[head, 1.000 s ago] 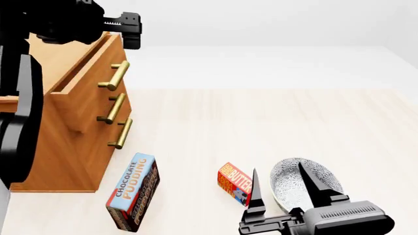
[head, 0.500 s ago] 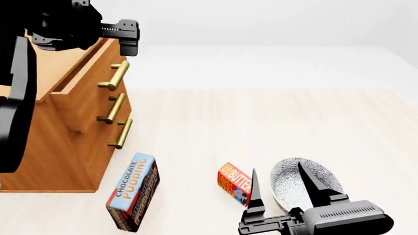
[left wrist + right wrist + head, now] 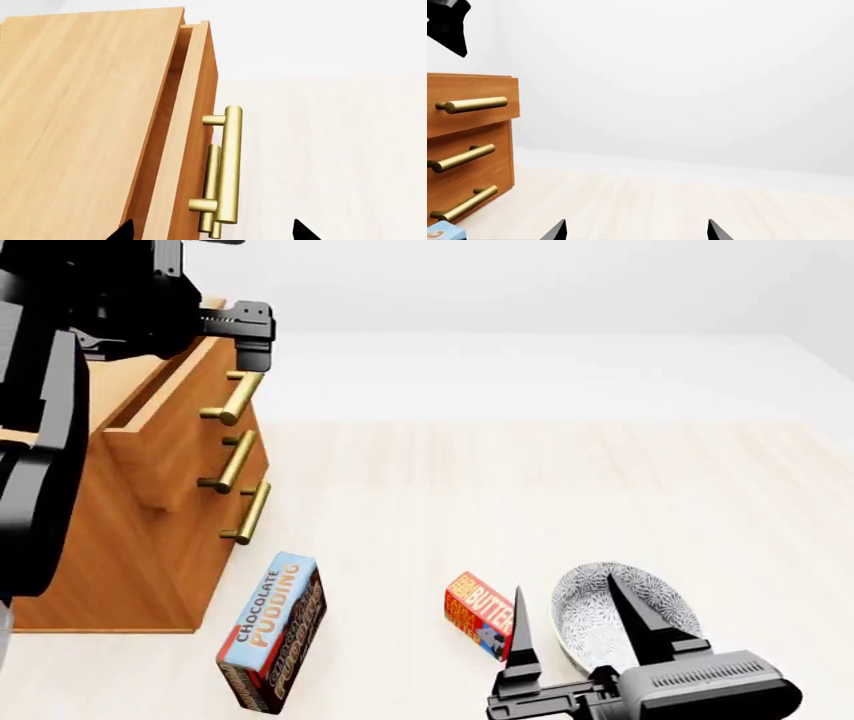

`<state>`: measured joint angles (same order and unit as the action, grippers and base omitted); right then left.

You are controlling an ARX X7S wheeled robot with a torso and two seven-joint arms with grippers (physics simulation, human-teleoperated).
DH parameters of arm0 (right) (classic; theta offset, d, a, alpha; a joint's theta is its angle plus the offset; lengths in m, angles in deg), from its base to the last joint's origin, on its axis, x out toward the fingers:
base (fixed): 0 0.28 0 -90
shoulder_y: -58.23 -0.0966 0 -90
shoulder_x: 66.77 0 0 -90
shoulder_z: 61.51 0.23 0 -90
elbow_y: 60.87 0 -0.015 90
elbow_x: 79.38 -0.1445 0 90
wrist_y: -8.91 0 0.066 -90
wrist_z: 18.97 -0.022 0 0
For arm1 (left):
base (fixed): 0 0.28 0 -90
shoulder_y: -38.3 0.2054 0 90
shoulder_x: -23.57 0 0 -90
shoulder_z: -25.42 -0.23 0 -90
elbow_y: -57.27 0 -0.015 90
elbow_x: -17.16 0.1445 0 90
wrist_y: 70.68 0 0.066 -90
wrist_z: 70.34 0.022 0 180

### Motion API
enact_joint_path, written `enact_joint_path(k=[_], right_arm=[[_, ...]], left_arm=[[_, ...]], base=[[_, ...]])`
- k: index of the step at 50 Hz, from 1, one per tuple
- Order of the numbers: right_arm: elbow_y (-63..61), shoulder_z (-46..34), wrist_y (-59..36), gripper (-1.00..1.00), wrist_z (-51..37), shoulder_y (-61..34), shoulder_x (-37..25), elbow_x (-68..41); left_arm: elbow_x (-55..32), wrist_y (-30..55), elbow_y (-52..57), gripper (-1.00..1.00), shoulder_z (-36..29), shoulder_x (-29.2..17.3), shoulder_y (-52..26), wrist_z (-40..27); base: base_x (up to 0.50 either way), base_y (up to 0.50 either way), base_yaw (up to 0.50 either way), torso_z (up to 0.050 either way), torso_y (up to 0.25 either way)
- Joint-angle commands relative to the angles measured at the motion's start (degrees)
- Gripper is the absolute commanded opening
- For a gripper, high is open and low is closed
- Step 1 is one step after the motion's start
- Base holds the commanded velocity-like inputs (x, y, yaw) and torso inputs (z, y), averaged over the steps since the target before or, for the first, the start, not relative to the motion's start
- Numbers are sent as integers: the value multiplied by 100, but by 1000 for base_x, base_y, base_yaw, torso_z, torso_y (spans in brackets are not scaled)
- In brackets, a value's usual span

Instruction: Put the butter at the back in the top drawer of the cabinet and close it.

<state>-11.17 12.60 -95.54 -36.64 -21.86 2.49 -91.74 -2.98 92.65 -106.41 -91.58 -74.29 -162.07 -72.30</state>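
The butter (image 3: 482, 615) lay near the bowl (image 3: 625, 612); both grippers, left (image 3: 251, 338) and right (image 3: 577, 625), were spread open, grasping nothing.

The head view looks forward and down over the pale tabletop (image 3: 561, 480), with the cabinet (image 3: 134, 540) at its left. The left wrist view hangs close above the top drawer (image 3: 193, 125), looking down its front; the right wrist view sits low, facing level across to the same cabinet's drawer fronts.
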Motion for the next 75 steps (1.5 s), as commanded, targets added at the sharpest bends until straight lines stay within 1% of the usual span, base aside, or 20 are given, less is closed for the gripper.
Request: enact_joint_path(k=[1,16,28,44,75], right_arm=[[17,-39,2,100,-25,-12,-14,2],[54,-89,-39,100,-60,-71,-20,11],[72,-116,-82,100,-82,-123,-30,4],[-26,-118,-81,100,-123,-66,-91,-9],[34,-221,-54,100,-178,-87,-99,5]], left_arm=[[162,-196,-100,100,224,4,151,-91],[519,-395,-117,100,703,-24,421,-65],[957,-451,-119,100,1049,-38,482,-41],[1269,-491,-107,100,1275,-48,539,-47],[1490,-684,-111,100,1608,-135,950,-28]], base=[[0,0,0,0,0],[0,0,0,0,0],[0,0,0,0,0],[0,0,0,0,0],[0,0,0,0,0]])
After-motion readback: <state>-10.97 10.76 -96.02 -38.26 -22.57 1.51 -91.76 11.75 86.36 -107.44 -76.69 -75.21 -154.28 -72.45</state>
